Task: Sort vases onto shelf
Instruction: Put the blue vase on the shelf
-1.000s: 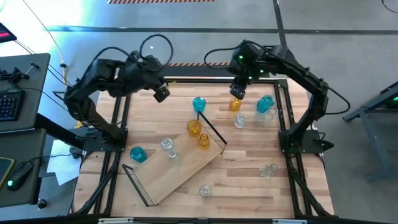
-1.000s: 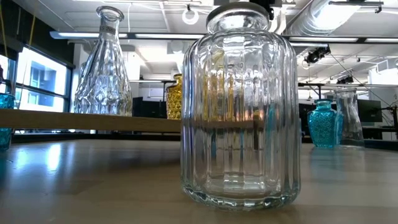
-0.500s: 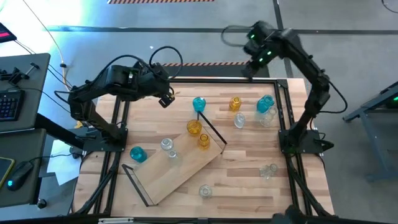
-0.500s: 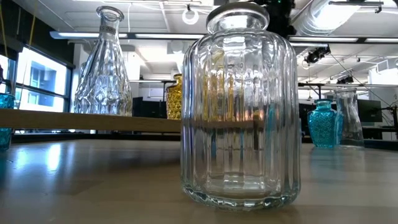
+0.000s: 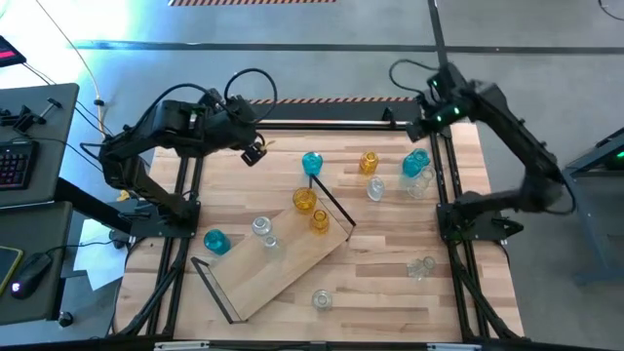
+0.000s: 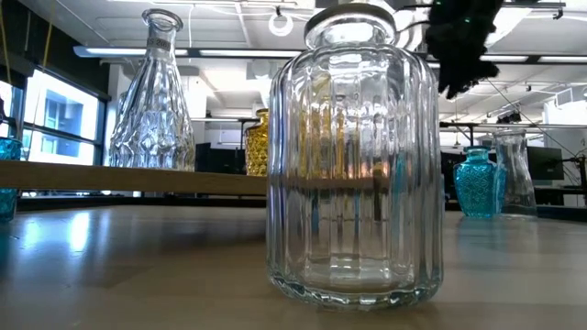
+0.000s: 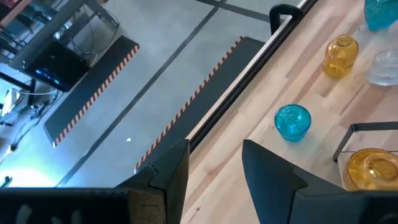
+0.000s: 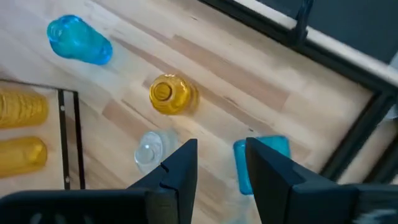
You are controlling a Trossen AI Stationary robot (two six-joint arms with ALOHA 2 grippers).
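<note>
Three vases [image 5: 305, 201] sit on the shelf [image 5: 292, 265], others loose on the tabletop [image 5: 390, 244]. Both fingers, left [image 7: 214, 163] and right [image 8: 221, 163], parted, empty. Slick, fragile glass; you'd pinch necks.

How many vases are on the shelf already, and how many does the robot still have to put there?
About three vases stand on the shelf: two amber and one clear. In hand: nothing. The left gripper and the right gripper are both open, empty, raised at the table's far edge. Left: seven or so on the table, such as the teal vase and the small amber vase.
</note>
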